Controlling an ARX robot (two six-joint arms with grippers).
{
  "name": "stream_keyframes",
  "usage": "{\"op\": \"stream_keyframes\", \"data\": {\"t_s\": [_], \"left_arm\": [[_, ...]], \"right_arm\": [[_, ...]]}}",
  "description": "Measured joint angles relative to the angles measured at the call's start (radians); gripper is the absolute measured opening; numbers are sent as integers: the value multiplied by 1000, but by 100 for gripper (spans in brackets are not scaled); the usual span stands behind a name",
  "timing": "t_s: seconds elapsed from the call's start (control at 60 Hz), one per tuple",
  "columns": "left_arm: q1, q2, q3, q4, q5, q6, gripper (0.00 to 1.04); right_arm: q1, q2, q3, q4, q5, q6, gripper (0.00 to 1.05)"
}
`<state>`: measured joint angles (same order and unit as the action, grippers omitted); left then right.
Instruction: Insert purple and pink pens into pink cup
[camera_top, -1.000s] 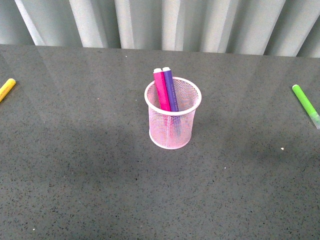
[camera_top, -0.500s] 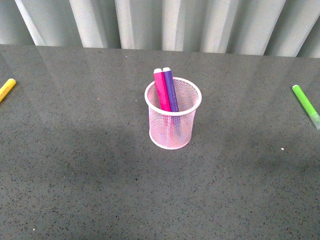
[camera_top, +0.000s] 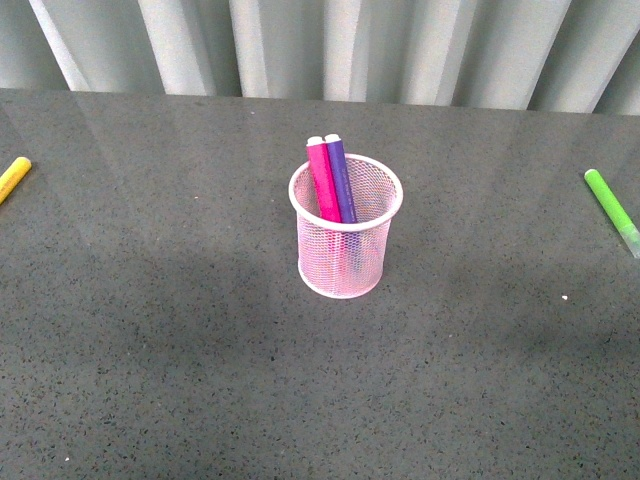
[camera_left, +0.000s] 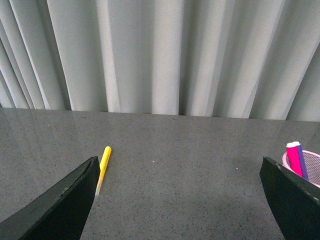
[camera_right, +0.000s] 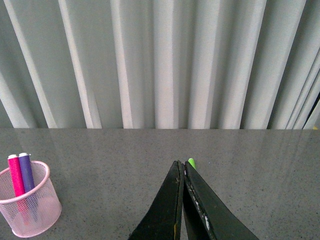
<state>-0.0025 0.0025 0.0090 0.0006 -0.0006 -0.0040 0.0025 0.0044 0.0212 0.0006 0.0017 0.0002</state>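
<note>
Overhead, neither arm shows in the front view; only the wrist cameras catch the tools. Seen from its own wrist, the left gripper (camera_left: 180, 200) has its jaws spread wide apart, with nothing between them, raised above the dark table (camera_top: 150, 330). A yellow marker (camera_left: 104, 161) lies flat just beyond its one finger, and the pink cup (camera_left: 306, 167) stands just past the other finger. The right gripper (camera_right: 182, 200) has its jaws pressed together and holds nothing; a lime-green marker (camera_right: 191, 162) peeks out right beyond its tips, and the cup stands well off to one side of it. Upright on the table, the pink cup holds both the pink pen (camera_top: 322, 180) and the purple pen (camera_top: 340, 178), side by side and touching, leaning against the rim.
</note>
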Motion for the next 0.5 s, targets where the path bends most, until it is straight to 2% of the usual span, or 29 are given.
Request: {"op": "stream_keyframes", "data": {"t_s": [0.467, 0.5], "left_arm": [[0, 0, 0, 0, 0, 0, 98], [0, 0, 0, 0, 0, 0, 98]], "right_arm": [[0, 0, 0, 0, 0, 0, 97], [0, 0, 0, 0, 0, 1, 100]]}}
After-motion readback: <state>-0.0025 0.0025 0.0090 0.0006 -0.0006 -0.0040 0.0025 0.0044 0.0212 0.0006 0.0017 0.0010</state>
